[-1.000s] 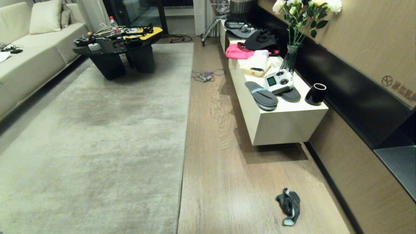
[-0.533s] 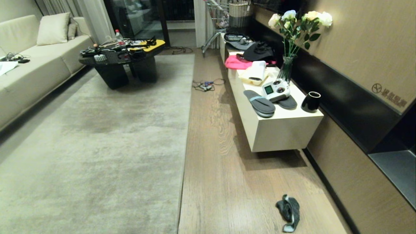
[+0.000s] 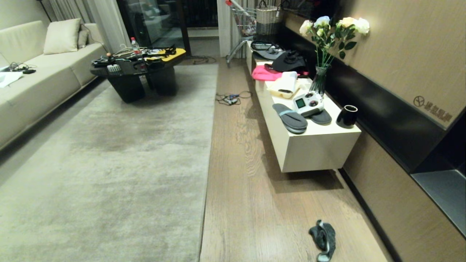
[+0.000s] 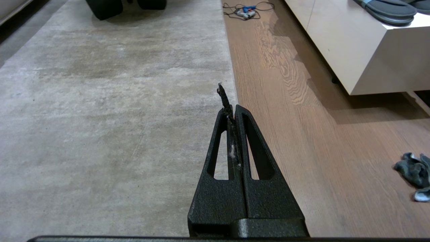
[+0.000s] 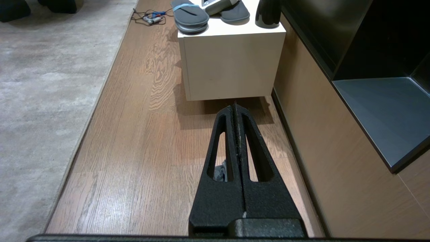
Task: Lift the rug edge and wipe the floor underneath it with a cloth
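Note:
The pale grey-beige rug's straight rug edge (image 3: 206, 163) runs away from me, lying flat on the floor (image 3: 255, 196) of light brown planks. The cloth (image 3: 323, 237), a small dark grey-green rag, lies crumpled on the planks to the right, near the wall. Neither arm shows in the head view. My left gripper (image 4: 231, 109) is shut and hangs above the rug edge (image 4: 229, 50), a frayed dark strand poking from its tip; the cloth (image 4: 413, 169) is off to its side. My right gripper (image 5: 235, 108) is shut over the planks, and the cloth (image 5: 220, 173) peeps through a finger slot.
A low white cabinet (image 3: 309, 149) stands along the right wall, bearing grey slippers (image 3: 290, 118), a black cup (image 3: 346, 116) and a vase of flowers. A cable tangle (image 3: 228, 98) lies on the planks further on. A black coffee table (image 3: 138, 74) and a sofa (image 3: 29, 83) are at far left.
The whole head view has shifted downward a little, so the camera has tilted up. The cloth, the rug and the furniture have kept their places.

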### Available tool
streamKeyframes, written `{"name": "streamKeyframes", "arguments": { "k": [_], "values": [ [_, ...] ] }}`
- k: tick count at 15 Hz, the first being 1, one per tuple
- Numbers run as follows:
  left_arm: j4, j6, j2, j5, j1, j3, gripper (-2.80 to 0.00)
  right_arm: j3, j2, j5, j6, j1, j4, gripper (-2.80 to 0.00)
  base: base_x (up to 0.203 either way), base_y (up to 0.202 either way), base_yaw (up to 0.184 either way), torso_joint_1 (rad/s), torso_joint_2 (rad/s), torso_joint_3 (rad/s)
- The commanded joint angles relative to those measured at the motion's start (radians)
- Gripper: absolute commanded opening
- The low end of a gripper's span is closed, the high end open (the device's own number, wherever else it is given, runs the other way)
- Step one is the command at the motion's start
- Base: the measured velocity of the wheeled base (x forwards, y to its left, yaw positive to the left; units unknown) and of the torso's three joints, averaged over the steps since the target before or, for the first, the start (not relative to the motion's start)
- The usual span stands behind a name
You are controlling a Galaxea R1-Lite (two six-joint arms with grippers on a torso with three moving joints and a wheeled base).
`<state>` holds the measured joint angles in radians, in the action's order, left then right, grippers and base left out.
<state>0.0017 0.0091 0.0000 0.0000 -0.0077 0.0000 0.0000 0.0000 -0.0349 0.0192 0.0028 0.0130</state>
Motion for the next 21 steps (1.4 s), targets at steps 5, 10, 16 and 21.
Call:
{"name": "streamKeyframes", "arguments": {
  "k": [5,10,16,21],
  "values": [
    [0.000,0.000,0.000,0.000,0.000,0.000,-2.80,0.000,0.002,0.000,0.001,0.000,0.001,-2.80,0.000,0.000,0.000,0.000,0.00,0.000],
    [0.000,0.000,0.000,0.000,0.000,0.000,-2.80,0.000,0.002,0.001,-0.001,0.000,0.001,-2.80,0.000,0.000,0.000,0.000,0.00,0.000],
    [0.000,0.000,0.000,0.000,0.000,0.000,-2.80,0.000,0.002,0.000,0.001,0.000,0.001,-2.80,0.000,0.000,0.000,0.000,0.00,0.000],
    [0.000,0.000,0.000,0.000,0.000,0.000,-2.80,0.000,0.002,0.000,0.001,0.000,0.001,-2.80,0.000,0.000,0.000,-0.012,-0.16,-0.178]
  ]
}}
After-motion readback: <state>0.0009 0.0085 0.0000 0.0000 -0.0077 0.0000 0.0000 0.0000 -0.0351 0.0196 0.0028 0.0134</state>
